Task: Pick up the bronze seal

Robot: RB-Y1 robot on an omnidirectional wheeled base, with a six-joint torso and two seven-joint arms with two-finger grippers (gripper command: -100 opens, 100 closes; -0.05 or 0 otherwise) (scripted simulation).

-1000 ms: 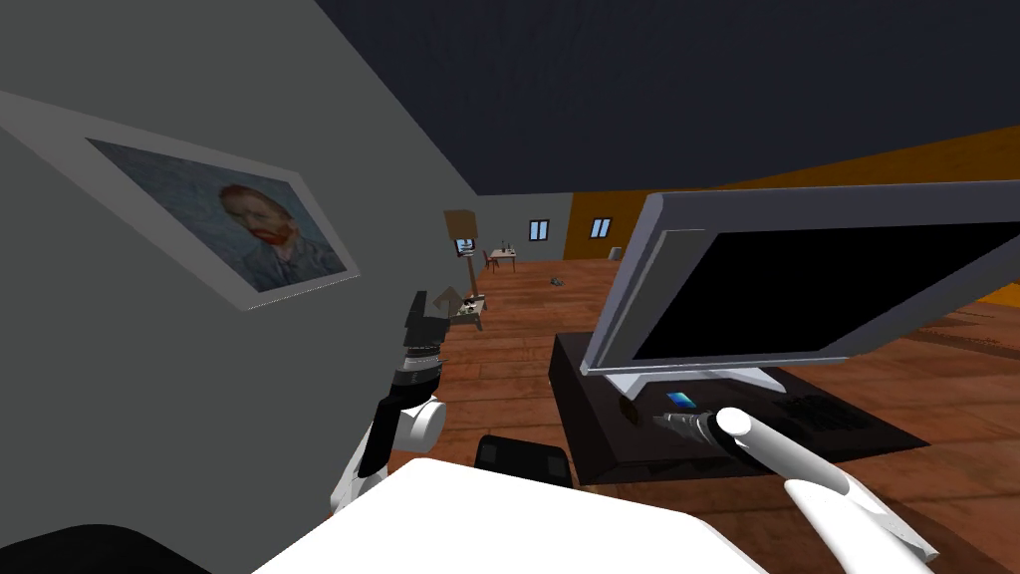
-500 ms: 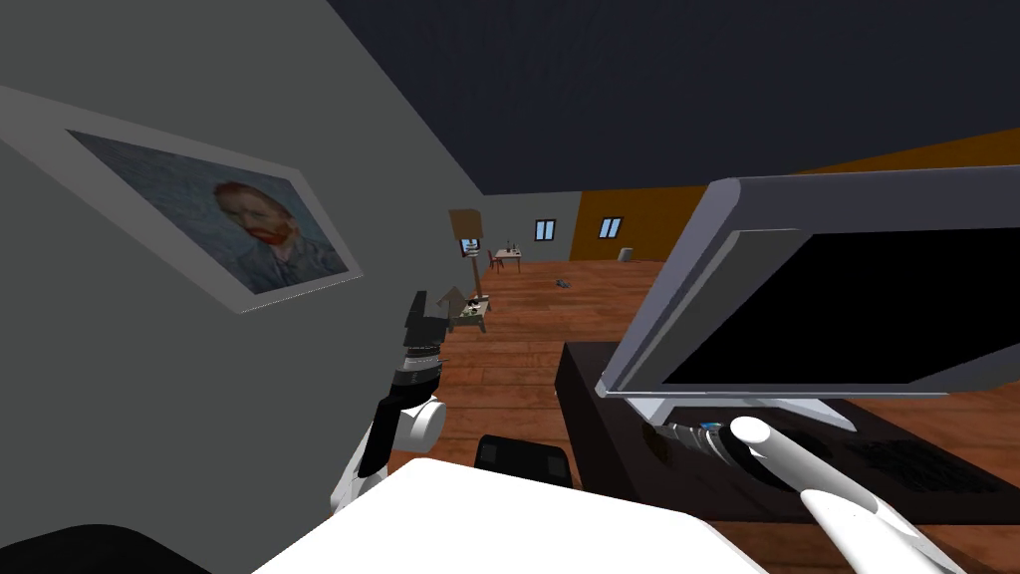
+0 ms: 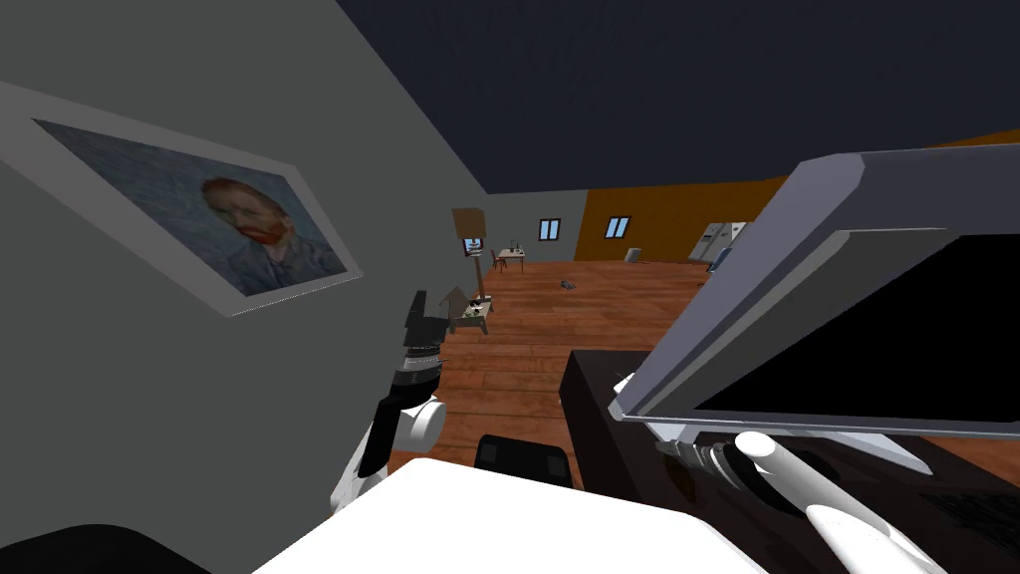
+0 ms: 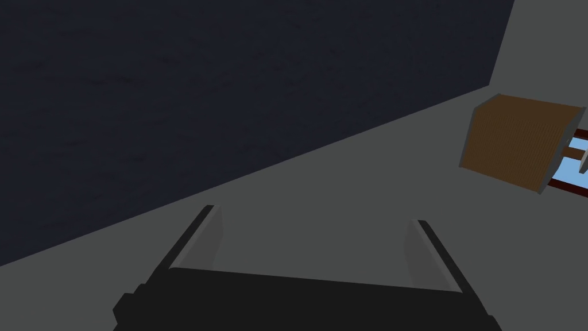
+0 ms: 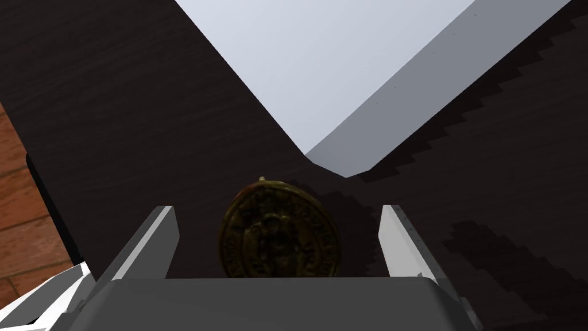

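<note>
The bronze seal [image 5: 279,233], a round dark-gold disc with a relief pattern, lies flat on the dark TV stand [image 5: 115,115]. My right gripper [image 5: 277,210] is open, with one finger on each side of the seal and a gap to both. The light grey foot of the TV [image 5: 321,69] lies just beyond the seal. In the head view my right forearm [image 3: 797,478] reaches under the TV screen [image 3: 877,329], whose lower edge hides the hand. My left gripper [image 3: 423,319] is raised beside the grey wall, and its fingers [image 4: 195,241] stand open on nothing.
The big grey TV overhangs the dark stand [image 3: 598,399] close above my right hand. A framed portrait [image 3: 199,229] hangs on the wall to the left. A small table [image 3: 473,311] and a floor lamp [image 3: 468,224] stand farther off on the wooden floor.
My head view has shifted closer to the stand, so the TV looms larger and further right. My right arm has gone deeper under the screen. The left arm has held still.
</note>
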